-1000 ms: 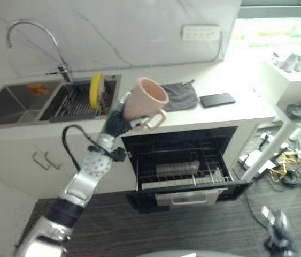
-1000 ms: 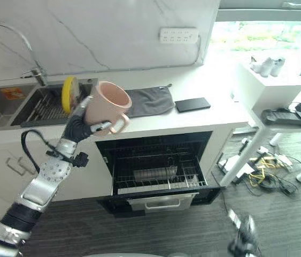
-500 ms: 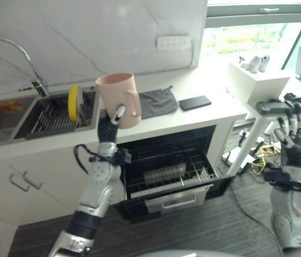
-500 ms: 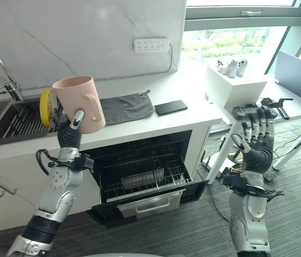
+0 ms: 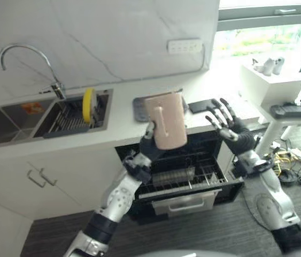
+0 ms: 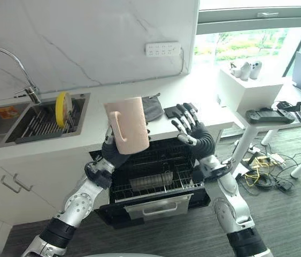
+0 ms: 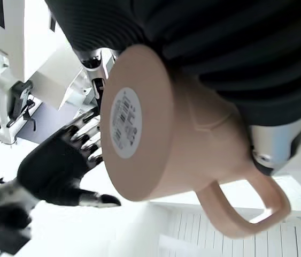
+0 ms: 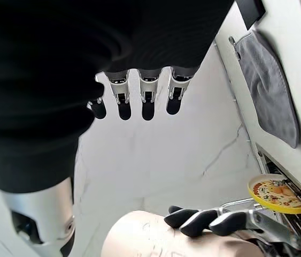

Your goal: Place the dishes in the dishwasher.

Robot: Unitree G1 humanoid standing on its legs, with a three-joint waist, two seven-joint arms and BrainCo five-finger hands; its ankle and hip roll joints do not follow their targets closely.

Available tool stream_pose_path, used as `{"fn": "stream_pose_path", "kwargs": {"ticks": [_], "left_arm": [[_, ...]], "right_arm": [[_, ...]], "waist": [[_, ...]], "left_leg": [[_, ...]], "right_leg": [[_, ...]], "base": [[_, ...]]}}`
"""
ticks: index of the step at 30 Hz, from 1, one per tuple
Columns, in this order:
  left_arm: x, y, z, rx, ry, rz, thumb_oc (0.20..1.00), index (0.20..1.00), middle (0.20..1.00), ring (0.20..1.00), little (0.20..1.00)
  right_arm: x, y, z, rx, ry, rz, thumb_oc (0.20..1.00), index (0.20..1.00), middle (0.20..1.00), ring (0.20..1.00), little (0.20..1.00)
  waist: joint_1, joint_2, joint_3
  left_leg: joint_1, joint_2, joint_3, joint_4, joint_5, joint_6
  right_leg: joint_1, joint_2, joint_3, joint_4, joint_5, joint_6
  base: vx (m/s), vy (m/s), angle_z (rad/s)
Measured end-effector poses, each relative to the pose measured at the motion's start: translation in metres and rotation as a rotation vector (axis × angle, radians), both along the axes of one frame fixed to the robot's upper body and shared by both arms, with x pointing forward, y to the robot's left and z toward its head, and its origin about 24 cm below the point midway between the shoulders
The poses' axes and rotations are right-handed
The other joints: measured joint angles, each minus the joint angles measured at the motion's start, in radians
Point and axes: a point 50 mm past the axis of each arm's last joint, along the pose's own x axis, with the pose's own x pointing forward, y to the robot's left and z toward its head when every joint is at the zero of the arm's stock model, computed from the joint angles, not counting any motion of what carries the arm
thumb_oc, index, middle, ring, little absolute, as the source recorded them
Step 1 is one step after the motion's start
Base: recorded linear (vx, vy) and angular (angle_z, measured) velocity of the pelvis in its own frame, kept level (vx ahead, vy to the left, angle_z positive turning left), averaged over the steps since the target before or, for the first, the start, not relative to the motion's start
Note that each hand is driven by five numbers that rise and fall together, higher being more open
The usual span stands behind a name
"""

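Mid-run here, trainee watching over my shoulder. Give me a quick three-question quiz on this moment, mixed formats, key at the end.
1. True or false: the left hand holds the pink mug upright above the open dishwasher.
2. Multiple choice: the right hand is (a) shut on a plate, (b) open with fingers spread, (c) pressing the dishwasher door.
3. Fill in: the yellow plate stands on edge in the ____ .

Key: 1 true; 2 b; 3 sink.
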Motion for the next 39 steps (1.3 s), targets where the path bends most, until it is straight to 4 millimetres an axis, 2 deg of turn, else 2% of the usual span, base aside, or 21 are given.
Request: {"fn": "stream_pose_path", "kwargs": {"ticks": [5, 10, 12, 20, 24, 31, 37, 39], "left_arm": [[-0.004, -0.002, -0.004, 0.045, -0.020, -0.098, 0.200, 0.200, 0.200, 0.200, 0.200], [-0.003, 0.005, -0.007, 0.265, -0.090, -0.164, 0.200, 0.200, 0.200, 0.200, 0.200], [-0.003, 0.011, -0.010, 0.358, -0.109, -0.160, 0.200, 0.200, 0.200, 0.200, 0.200], [-0.001, 0.017, -0.013, 0.423, -0.121, -0.144, 0.200, 0.200, 0.200, 0.200, 0.200], [0.002, 0.028, -0.014, 0.550, -0.156, -0.078, 0.200, 0.200, 0.200, 0.200, 0.200], [0.003, 0.034, -0.013, 0.568, -0.168, -0.061, 0.200, 0.200, 0.200, 0.200, 0.200], [0.003, 0.034, -0.012, 0.562, -0.179, -0.061, 0.200, 0.200, 0.200, 0.200, 0.200], [0.003, 0.035, -0.012, 0.559, -0.178, -0.061, 0.200, 0.200, 0.200, 0.200, 0.200]], "right_arm": [[0.003, 0.004, -0.001, -0.022, 0.033, 0.017, 1.000, 1.000, 1.000, 1.000, 1.000], [0.006, 0.006, -0.002, -0.070, 0.071, 0.036, 1.000, 1.000, 1.000, 1.000, 1.000], [0.008, 0.004, 0.002, -0.103, 0.070, 0.039, 1.000, 1.000, 1.000, 1.000, 1.000], [0.008, 0.009, -0.006, -0.153, 0.138, 0.083, 1.000, 1.000, 1.000, 1.000, 1.000], [0.007, 0.010, -0.008, -0.188, 0.167, 0.107, 1.000, 1.000, 1.000, 1.000, 1.000], [0.005, 0.010, -0.008, -0.182, 0.194, 0.156, 1.000, 1.000, 1.000, 1.000, 1.000], [-0.002, 0.024, -0.015, -0.070, 0.261, 0.361, 1.000, 1.000, 1.000, 1.000, 1.000], [-0.003, 0.025, -0.016, -0.066, 0.262, 0.382, 1.000, 1.000, 1.000, 1.000, 1.000]], "waist": [[0.008, 0.004, -0.001], [0.016, 0.006, 0.000], [0.017, 0.011, 0.001], [0.023, 0.013, 0.001], [0.023, 0.013, 0.002], [0.023, 0.008, 0.010], [0.025, 0.001, 0.014], [0.026, 0.000, 0.015]], "left_leg": [[0.000, 0.000, -0.007, 0.000, 0.000, 0.000], [0.000, 0.000, -0.013, 0.000, 0.000, 0.000], [0.000, 0.000, -0.014, 0.000, 0.000, 0.000], [0.000, 0.000, -0.019, 0.000, 0.000, 0.000], [-0.001, 0.000, -0.019, 0.000, 0.000, -0.001], [-0.001, -0.001, -0.019, 0.000, 0.000, -0.001], [-0.001, -0.001, -0.019, 0.000, 0.000, -0.001], [-0.001, -0.001, -0.019, 0.000, 0.000, -0.001]], "right_leg": [[0.006, 0.001, -0.007, -0.004, 0.001, -0.001], [0.018, 0.001, -0.014, -0.021, 0.007, -0.002], [0.019, 0.000, -0.015, -0.024, 0.007, -0.001], [0.024, 0.000, -0.020, -0.035, 0.008, -0.002], [0.025, 0.000, -0.020, -0.036, 0.007, -0.001], [0.024, 0.000, -0.019, -0.036, 0.007, -0.001], [0.024, 0.000, -0.020, -0.036, 0.007, -0.001], [0.025, 0.000, -0.020, -0.036, 0.007, -0.001]], "base": [[0.01, -0.005, 0.06], [0.01, -0.001, 0.03], [0.00, 0.000, 0.00], [0.00, 0.000, 0.00], [0.00, 0.000, 0.00], [0.00, 0.000, 0.00], [0.00, 0.000, 0.00], [0.00, 0.000, 0.00]]}}
